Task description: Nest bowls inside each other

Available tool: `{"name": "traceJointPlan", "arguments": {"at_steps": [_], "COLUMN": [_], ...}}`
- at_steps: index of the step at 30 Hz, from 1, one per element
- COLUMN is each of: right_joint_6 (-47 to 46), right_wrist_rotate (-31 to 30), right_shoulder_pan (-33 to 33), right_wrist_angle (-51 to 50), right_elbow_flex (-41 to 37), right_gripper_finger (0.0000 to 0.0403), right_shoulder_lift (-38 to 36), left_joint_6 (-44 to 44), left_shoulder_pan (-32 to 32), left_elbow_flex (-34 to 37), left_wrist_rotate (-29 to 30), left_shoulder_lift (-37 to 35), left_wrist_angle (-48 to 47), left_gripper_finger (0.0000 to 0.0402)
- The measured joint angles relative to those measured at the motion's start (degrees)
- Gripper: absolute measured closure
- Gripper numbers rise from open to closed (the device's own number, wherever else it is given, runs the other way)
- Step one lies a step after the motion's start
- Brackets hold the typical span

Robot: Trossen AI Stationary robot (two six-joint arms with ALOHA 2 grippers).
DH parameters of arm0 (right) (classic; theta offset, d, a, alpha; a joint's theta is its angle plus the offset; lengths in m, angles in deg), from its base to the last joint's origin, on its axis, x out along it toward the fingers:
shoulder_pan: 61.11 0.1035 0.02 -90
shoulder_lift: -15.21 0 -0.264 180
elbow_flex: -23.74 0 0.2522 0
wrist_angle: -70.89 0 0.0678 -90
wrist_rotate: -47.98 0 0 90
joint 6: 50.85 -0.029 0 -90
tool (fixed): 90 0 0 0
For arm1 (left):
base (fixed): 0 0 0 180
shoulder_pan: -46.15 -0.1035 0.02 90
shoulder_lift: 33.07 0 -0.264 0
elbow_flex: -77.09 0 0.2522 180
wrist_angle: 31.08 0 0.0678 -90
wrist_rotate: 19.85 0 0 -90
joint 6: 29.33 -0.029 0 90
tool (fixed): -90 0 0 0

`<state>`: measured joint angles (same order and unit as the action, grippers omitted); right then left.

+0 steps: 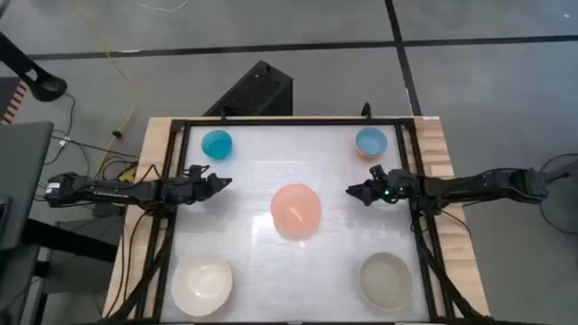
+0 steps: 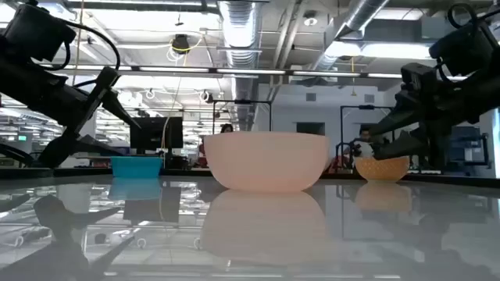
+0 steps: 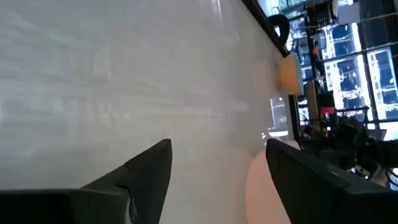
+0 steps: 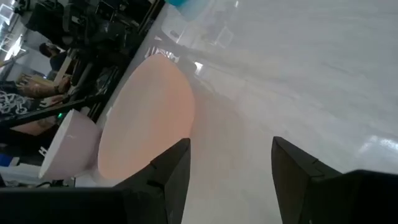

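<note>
five bowls sit apart on the white table, none nested: the salmon-pink bowl in the middle, the cyan bowl at the far left, the light blue bowl at the far right, the white bowl at the near left and the beige-grey bowl at the near right. the left gripper hovers just left of the salmon-pink bowl with its fingers spread wide and nothing between them. the right gripper hovers just right of that bowl, below the light blue one, its fingers also parted and empty.
</note>
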<state>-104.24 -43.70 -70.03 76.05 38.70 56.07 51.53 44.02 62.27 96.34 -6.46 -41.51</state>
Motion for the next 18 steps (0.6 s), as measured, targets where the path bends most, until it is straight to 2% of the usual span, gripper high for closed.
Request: {"name": "traceJointPlan", "arguments": {"at_steps": [3,6,10,12,15,18], "right_joint_6": [-0.7,0.9,6.4,6.9,7.3,8.4], "right_wrist_rotate": [-2.8,-2.6,0.3,0.5,3.3,9.9], "right_shoulder_pan": [-0.4,-1.1,-1.3,-1.3,-1.3,-0.3], "right_wrist_angle": [0.8,9.5,29.7,36.7,37.2,28.4], "right_elbow_flex": [0.0,0.0,0.0,0.5,4.4,11.5], "right_gripper_finger": [0.0212,0.0212,0.0212,0.0212,0.0212,0.0212], "right_shoulder_lift": [0.0,0.0,0.0,0.0,-0.4,0.3], "left_joint_6": [-0.1,-4.9,-19.4,-26.0,-34.7,-40.9], "left_shoulder_pan": [-0.3,-0.5,-0.5,-0.5,-0.5,-0.5], "left_elbow_flex": [0.0,0.1,0.1,0.0,-2.2,-7.4], "left_wrist_rotate": [2.7,4.7,4.8,4.3,1.3,-1.6], "left_shoulder_lift": [0.0,0.0,0.0,0.0,-0.6,-2.2], "left_wrist_angle": [0.1,3.3,19.1,29.0,37.6,34.4], "left_gripper_finger": [0.0152,0.0152,0.0152,0.0152,0.0152,0.0152]}}
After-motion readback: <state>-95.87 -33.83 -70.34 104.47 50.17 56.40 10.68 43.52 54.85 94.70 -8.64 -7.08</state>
